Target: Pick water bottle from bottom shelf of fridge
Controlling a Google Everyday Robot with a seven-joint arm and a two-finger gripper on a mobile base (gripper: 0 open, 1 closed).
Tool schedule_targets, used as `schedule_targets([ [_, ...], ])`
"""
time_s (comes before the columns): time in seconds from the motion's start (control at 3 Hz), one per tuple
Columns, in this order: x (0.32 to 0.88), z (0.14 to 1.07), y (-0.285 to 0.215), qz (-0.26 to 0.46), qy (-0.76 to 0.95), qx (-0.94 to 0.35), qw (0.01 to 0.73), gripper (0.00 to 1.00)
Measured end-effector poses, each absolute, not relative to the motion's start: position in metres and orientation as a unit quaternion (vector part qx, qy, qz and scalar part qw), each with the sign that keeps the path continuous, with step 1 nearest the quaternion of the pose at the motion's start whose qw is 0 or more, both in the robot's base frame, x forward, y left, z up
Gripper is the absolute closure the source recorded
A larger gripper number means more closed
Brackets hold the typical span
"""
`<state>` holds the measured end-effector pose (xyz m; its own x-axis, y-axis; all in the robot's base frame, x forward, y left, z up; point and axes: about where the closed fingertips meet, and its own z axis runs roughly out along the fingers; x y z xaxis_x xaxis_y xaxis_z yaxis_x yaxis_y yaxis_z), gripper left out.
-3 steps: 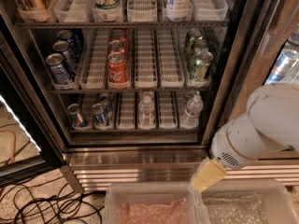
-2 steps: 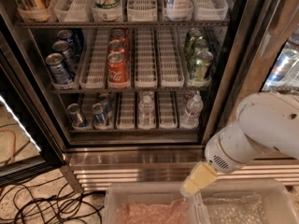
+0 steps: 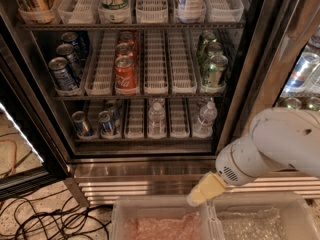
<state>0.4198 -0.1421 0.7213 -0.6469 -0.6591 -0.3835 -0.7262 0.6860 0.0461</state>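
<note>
The fridge (image 3: pixel 240 84) stands open in front of me. Its bottom shelf (image 3: pixel 145 138) carries white lane trays. Two water bottles stand at the front of that shelf, one in the middle (image 3: pixel 156 117) and one to the right (image 3: pixel 206 118). Both are clear with white caps. My gripper (image 3: pixel 201 192) shows as a pale yellow tip on the white arm (image 3: pixel 280 144). It hangs low at the right, in front of the steel base and below the bottles, touching neither.
Three soda cans (image 3: pixel 93 123) stand at the left of the bottom shelf. More cans fill the rack above (image 3: pixel 125 74). A clear plastic bin (image 3: pixel 165 219) sits just below the gripper. Black cables (image 3: pixel 45 219) lie on the floor at left.
The arm has swung left, carrying the gripper tip leftward along the fridge's steel base. The bottles and cans have not moved.
</note>
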Motion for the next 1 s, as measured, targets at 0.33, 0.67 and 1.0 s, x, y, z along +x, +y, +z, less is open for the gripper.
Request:
schedule_targets([
  [0.33,0.446,0.696,-0.142,0.107,0.923,-0.305,0.21,0.0],
  [0.67,0.47,0.679,-0.151,0.1,0.934,-0.245,0.241,0.0],
  [1.0,0.49,0.667,-0.154,0.132,0.939,-0.206,0.241,0.0],
])
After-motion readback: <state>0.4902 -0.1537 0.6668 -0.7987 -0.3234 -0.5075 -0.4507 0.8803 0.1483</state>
